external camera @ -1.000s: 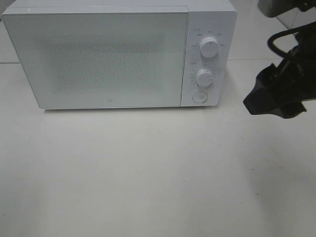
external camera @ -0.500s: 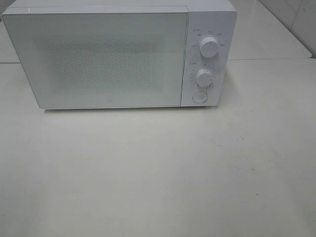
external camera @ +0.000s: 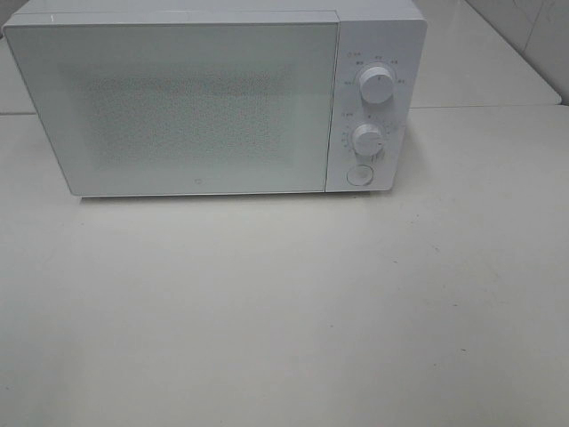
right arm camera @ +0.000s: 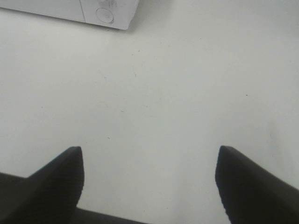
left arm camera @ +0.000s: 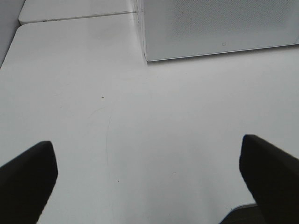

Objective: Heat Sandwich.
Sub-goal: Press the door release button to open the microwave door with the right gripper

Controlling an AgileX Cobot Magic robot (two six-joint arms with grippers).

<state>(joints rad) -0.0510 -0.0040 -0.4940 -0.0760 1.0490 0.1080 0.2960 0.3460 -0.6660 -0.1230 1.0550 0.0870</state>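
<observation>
Microwave [external camera: 196, 107]: door shut, inside hidden from me.
My left pincer [left arm camera: 145, 145]: wide apart, empty.
My right pincer [right arm camera: 149, 150]: wide apart, empty.

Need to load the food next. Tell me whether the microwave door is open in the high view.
No, the door of the microwave lies flush and closed across its front, beside the control panel.

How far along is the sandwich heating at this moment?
Done: unclear; the microwave door is shut and no sandwich shows anywhere, so it may be inside. In hand: nothing; the left gripper and right gripper are open and empty above the table. Left: cannot be judged.
</observation>
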